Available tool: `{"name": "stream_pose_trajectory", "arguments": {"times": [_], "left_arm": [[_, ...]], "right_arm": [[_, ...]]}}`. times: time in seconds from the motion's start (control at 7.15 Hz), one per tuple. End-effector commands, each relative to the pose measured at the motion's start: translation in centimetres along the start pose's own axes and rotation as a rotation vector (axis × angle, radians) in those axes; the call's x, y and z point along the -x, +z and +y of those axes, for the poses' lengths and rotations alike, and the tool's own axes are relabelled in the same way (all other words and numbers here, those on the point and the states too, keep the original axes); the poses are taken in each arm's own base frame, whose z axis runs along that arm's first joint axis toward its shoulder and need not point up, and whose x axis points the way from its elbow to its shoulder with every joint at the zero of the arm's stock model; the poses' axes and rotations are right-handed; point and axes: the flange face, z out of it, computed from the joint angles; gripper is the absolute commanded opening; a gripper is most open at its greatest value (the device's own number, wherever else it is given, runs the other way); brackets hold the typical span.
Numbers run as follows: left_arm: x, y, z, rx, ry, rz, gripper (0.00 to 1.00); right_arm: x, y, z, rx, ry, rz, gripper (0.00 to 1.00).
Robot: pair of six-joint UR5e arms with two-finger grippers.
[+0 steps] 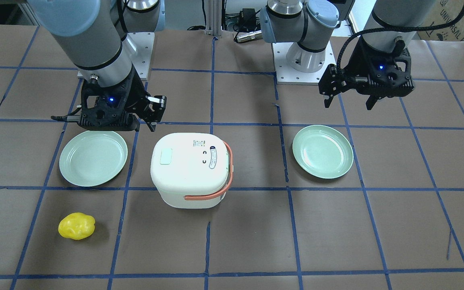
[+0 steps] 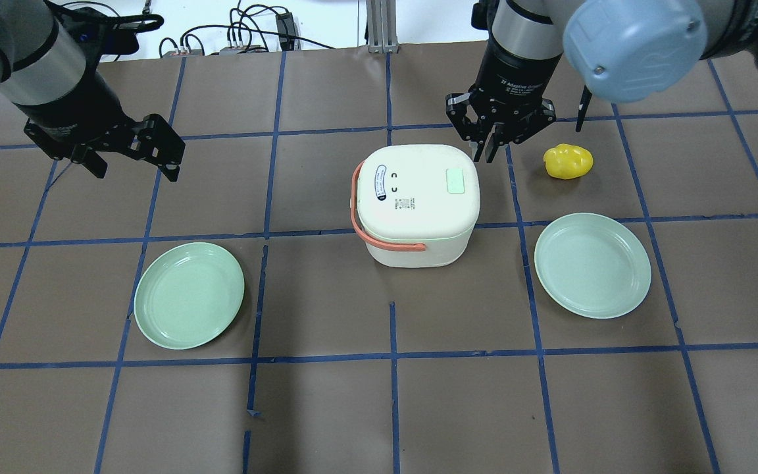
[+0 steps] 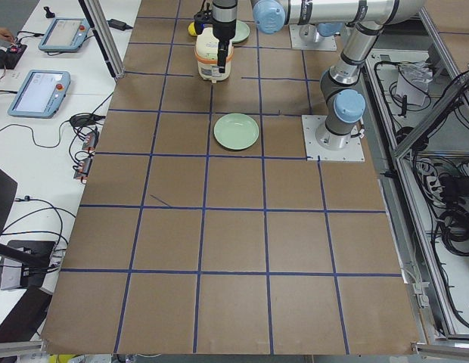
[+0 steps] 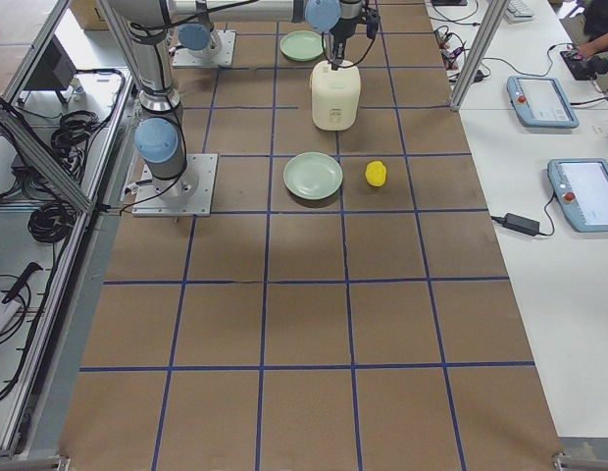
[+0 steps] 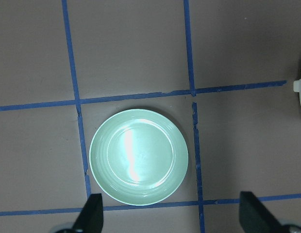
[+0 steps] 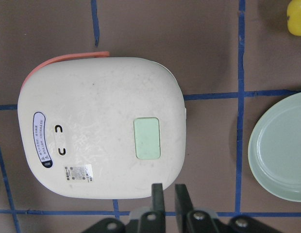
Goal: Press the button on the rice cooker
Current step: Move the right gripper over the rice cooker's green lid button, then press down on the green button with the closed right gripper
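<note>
The white rice cooker (image 2: pixel 418 204) with a salmon handle stands mid-table; its pale green button (image 2: pixel 456 180) is on the lid. The right wrist view looks straight down on the cooker (image 6: pixel 99 126) and the button (image 6: pixel 147 138). My right gripper (image 2: pixel 489 150) is closing and empty. It hovers above the table beside the cooker's button end and touches nothing; it also shows in the right wrist view (image 6: pixel 169 194) and the front view (image 1: pixel 151 123). My left gripper (image 2: pixel 135 172) is open and empty, well off to the cooker's other side, above a green plate (image 5: pixel 139 156).
Two light green plates lie on the brown paper, one on my left (image 2: pixel 189 294) and one on my right (image 2: pixel 592 264). A yellow pepper-like toy (image 2: pixel 568 161) lies just beyond the right plate, well away from my right gripper. Blue tape lines grid the table.
</note>
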Motion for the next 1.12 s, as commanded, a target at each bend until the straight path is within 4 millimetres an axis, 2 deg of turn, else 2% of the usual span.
{"name": "stream_pose_trajectory", "arguments": {"times": [0.0, 0.56, 0.98], "left_arm": [[0.0, 0.0, 0.0, 0.0, 0.0, 0.0, 1.0], [0.0, 0.0, 0.0, 0.0, 0.0, 0.0, 1.0], [0.0, 0.0, 0.0, 0.0, 0.0, 0.0, 1.0]], "right_arm": [[0.2, 1.9, -1.6, -0.002, 0.003, -0.006, 0.22], [1.9, 5.8, -3.8, -0.007, -0.026, -0.007, 0.2], [1.9, 6.5, -4.2, 0.0, -0.028, -0.002, 0.14]]}}
